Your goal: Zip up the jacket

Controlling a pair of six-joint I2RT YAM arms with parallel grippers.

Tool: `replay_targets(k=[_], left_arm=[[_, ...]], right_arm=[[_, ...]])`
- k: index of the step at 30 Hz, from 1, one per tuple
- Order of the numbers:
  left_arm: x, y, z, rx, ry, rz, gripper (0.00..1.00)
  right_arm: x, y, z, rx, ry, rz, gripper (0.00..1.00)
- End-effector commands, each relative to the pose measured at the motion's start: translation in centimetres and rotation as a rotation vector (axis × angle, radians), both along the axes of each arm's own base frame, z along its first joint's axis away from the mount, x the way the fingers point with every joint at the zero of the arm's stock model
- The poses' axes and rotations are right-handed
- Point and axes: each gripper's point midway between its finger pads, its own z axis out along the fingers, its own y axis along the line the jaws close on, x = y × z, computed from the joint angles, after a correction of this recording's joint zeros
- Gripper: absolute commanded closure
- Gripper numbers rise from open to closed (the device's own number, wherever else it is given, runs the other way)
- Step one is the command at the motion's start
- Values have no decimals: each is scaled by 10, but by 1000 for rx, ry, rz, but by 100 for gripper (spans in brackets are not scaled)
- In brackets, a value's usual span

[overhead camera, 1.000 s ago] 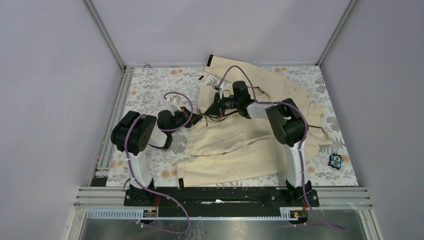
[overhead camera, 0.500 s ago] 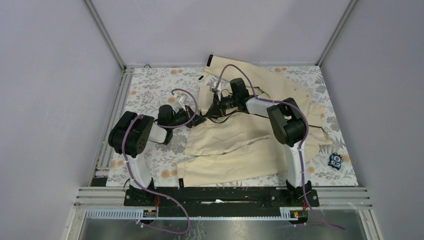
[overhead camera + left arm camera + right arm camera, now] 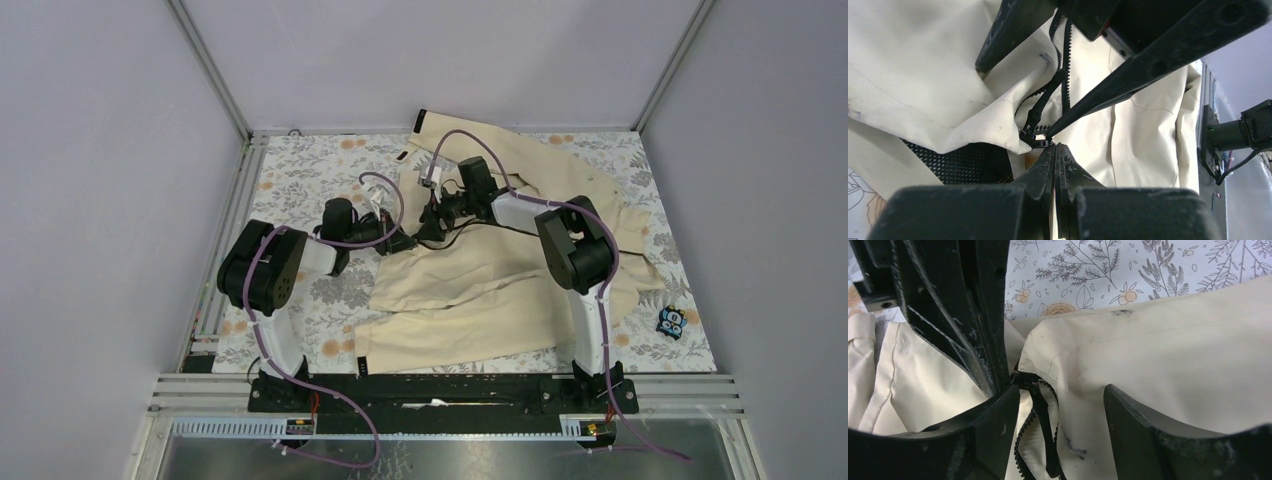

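**Pale walls around a flowered tabletop**

Smooth lavender-grey walls [image 3: 90, 150] close in the back and both sides, with slanted aluminium posts [image 3: 208, 68] at the corners. The table wears a white cloth [image 3: 300, 175] printed with grey leaves and orange blooms. Aluminium rails [image 3: 690, 392] edge the near side, above a dull metal sheet [image 3: 480, 450]. The light is soft and even.
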Motion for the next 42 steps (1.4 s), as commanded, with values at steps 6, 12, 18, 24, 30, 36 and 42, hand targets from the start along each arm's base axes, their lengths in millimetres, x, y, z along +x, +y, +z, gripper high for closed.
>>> replay_targets(k=[6, 12, 18, 24, 30, 36, 42], left_arm=[[17, 4, 18, 86, -69, 6, 98], [22, 3, 19, 73, -59, 23, 98], [23, 2, 20, 67, -59, 29, 98], [23, 3, 19, 72, -62, 30, 96], [23, 3, 19, 69, -66, 29, 97], [22, 3, 20, 67, -70, 30, 97], [30, 11, 18, 80, -31, 125, 89]], right_arm=[[7, 10, 54, 103, -29, -20, 28], [13, 22, 38, 89, -18, -25, 30], [22, 33, 37, 86, -23, -32, 32], [23, 36, 26, 61, -4, -17, 36], [20, 39, 15, 27, -15, -9, 38], [23, 43, 13, 14, -23, -18, 53], [19, 43, 29, 72, -46, -7, 100]])
